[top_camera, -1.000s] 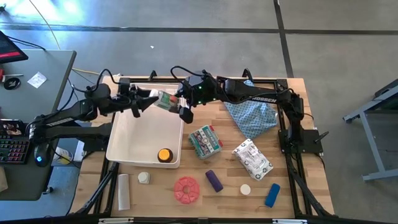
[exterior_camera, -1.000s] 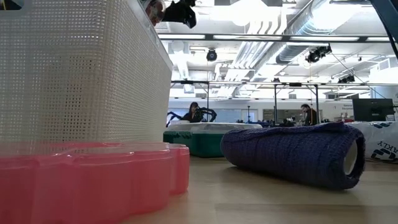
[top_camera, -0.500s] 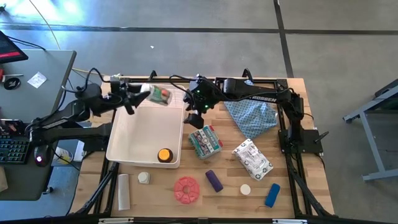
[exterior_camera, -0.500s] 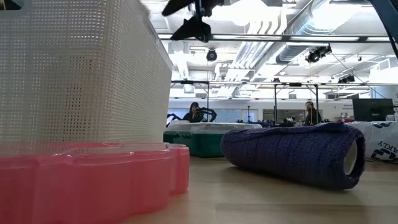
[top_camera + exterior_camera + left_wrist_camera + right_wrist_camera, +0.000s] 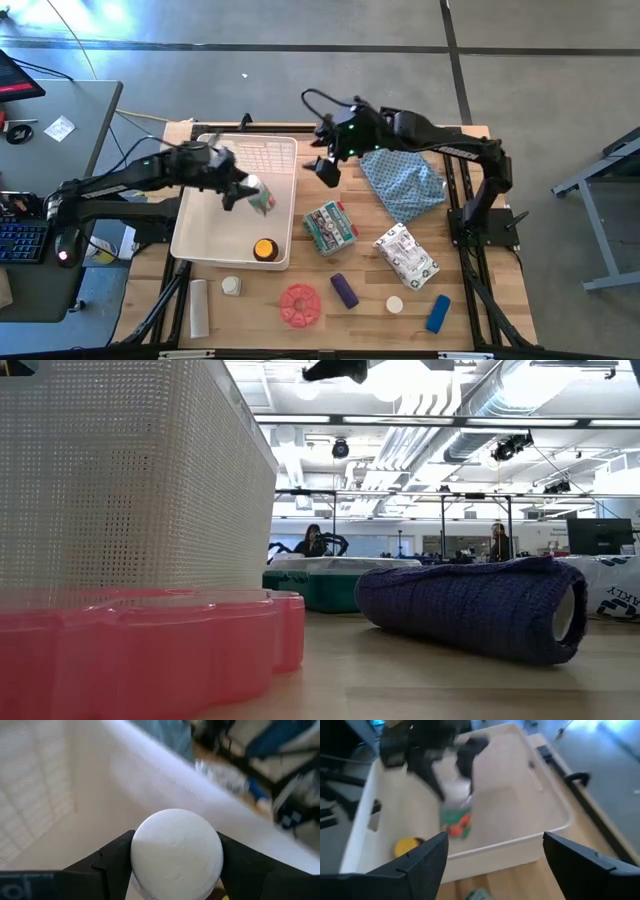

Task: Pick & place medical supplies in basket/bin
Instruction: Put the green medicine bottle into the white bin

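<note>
From my station, nearest the table's front edge lay the red disc (image 5: 300, 305), a white tube (image 5: 199, 308), a small white-capped jar (image 5: 232, 286), the purple cylinder (image 5: 344, 291), a white cap (image 5: 395, 304) and the blue cylinder (image 5: 437, 313). Behind them sat a white printed packet (image 5: 406, 255) and a green-white packet (image 5: 329, 226); I could not read the print on either.

The amber yellow-capped bottle (image 5: 264, 249) stood in the near right corner of the white bin (image 5: 186, 235). Above the bin's middle, the left gripper (image 5: 245, 191) was clamped on a white-capped bottle with a green and orange label (image 5: 259, 194), its white cap (image 5: 176, 852) filling the left wrist view between the dark fingers (image 5: 110, 865).

Farther back, the right gripper (image 5: 324, 160) hung over the table just right of the bin, fingers spread apart and empty, near the blue patterned cloth (image 5: 402, 185).
</note>
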